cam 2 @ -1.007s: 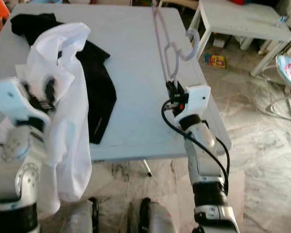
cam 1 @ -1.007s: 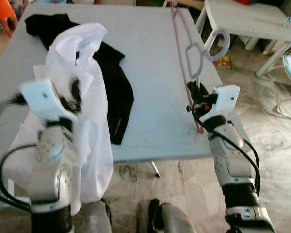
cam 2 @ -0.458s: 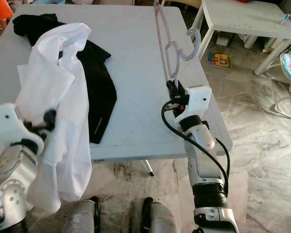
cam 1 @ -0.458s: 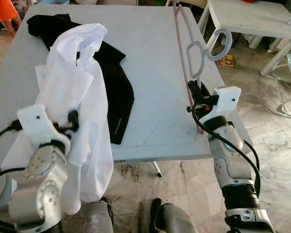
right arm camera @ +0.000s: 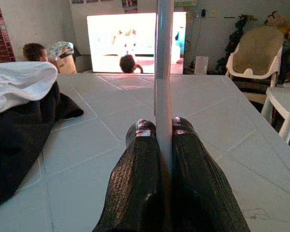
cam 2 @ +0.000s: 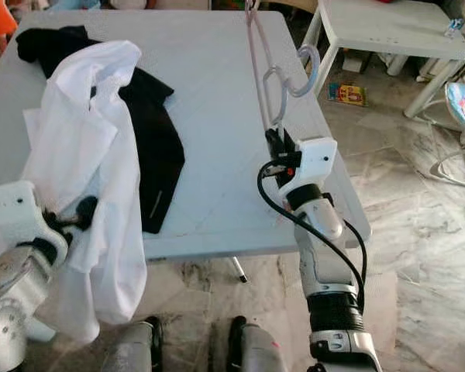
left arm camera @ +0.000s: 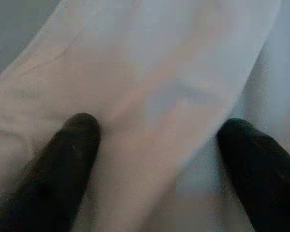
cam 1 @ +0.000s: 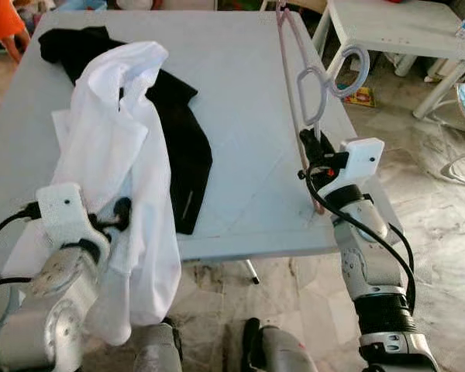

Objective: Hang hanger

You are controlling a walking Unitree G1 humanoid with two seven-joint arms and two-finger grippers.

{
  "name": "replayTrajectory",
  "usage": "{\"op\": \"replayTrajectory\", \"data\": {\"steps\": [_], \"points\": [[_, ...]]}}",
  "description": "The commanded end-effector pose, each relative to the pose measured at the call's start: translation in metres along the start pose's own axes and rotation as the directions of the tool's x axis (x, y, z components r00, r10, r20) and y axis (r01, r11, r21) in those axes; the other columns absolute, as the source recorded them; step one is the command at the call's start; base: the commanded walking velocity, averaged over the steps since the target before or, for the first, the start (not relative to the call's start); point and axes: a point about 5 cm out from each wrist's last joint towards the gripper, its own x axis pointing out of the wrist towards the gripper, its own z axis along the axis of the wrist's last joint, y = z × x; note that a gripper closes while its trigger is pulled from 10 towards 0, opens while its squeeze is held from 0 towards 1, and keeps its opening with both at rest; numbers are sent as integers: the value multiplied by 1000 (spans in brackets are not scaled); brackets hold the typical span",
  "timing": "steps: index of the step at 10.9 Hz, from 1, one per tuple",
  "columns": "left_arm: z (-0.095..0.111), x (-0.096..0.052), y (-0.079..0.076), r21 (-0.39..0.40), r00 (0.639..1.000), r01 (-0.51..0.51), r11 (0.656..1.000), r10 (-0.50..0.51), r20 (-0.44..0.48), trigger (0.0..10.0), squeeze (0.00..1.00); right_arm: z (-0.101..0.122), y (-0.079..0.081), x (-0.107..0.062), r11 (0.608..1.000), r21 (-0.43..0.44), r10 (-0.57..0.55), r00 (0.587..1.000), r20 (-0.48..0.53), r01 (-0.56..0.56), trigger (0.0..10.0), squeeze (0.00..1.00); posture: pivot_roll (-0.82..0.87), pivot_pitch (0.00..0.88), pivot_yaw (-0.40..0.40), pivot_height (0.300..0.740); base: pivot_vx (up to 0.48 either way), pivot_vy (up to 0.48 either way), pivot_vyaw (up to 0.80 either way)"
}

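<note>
1. Two things from the left eye view: your right gripper [cam 1: 316, 144] stands at 3 o'clock over the grey table [cam 1: 240, 116], and the hanger [cam 1: 314, 81] rises from it, hook at 1 o'clock.
2. Right wrist view: its fingers [right arm camera: 145, 174] are clamped on the hanger's bar; keep that pinch firm.
3. Left wrist view: your left gripper [left arm camera: 159, 145] has its fingers apart around the white shirt [cam 1: 128, 147]; gather the cloth before threading.
4. Marble floor and a white side table [cam 1: 403, 31] lie at 2 o'clock.

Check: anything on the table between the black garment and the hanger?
Nothing: bare grey table separates the black garment from the hanger, seen in the left eye view.
</note>
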Motion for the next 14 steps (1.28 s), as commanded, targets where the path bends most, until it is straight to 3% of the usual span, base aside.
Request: {"op": "replayTrajectory", "data": {"steps": [1,4,6,8,9,14], "points": [[-32,10,6,-18,991,9,1000,-11,-136,0,0,-31,3,-14,999,48,-4,990,-144,11,10000,0,123,212,-36,740,0,0,0],[-35,32,28,-5,989,-72,997,71,-130,0,0,-31,2,-19,999,39,-7,988,-152,13,10000,0,93,213,-48,740,0,0,0],[-24,47,36,22,996,-72,997,73,-60,0,0,-29,-4,-19,1000,23,-16,988,-155,19,10000,0,75,210,-57,740,0,0,0],[-10,59,35,51,999,-48,998,47,10,0,0,-27,-6,-17,1000,18,-20,988,-152,23,10000,0,66,207,-64,740,0,0,0],[3,75,31,61,998,-25,998,21,63,0,0,-25,-8,-15,1000,11,-23,988,-151,25,10000,0,57,206,-68,740,0,0,0],[37,103,6,119,976,24,993,-49,210,0,0,-21,-16,-18,999,-9,-42,987,-157,41,10000,0,21,208,-81,740,0,0,0]]}}
